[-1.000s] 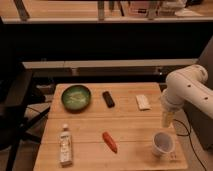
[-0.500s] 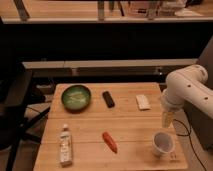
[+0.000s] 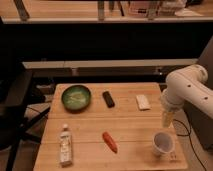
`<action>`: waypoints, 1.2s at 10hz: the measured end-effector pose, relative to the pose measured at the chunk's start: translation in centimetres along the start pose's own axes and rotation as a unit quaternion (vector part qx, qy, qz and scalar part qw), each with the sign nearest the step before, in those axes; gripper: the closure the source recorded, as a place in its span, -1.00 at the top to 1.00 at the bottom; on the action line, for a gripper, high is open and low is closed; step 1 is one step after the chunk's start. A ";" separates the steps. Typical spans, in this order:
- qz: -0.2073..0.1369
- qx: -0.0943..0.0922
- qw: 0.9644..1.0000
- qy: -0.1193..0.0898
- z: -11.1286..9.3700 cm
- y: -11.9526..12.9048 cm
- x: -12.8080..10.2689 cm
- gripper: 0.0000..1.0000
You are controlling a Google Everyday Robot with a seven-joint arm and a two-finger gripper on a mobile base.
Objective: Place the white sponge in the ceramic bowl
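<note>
The white sponge lies flat on the wooden table, toward its back right. The ceramic bowl, green inside with a dark rim, sits at the back left with nothing in it. My gripper hangs pointing down from the white arm at the table's right edge. It is in front of and to the right of the sponge, just above a white cup. It is open and holds nothing.
A black bar-shaped object lies between bowl and sponge. A white-labelled bottle lies at the front left, and a red-orange object at the front middle. A dark chair stands left of the table.
</note>
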 end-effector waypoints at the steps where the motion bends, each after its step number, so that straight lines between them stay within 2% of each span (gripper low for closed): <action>1: -0.006 0.001 1.000 0.001 0.1 -0.8 -0.3 0.60; 2: -0.015 0.001 1.000 0.003 0.2 -1.7 -0.6 0.60; 5: -0.023 0.000 1.000 0.009 0.3 -1.9 -0.4 0.60; 12: -0.057 0.000 0.998 0.020 0.9 -4.3 -0.8 0.60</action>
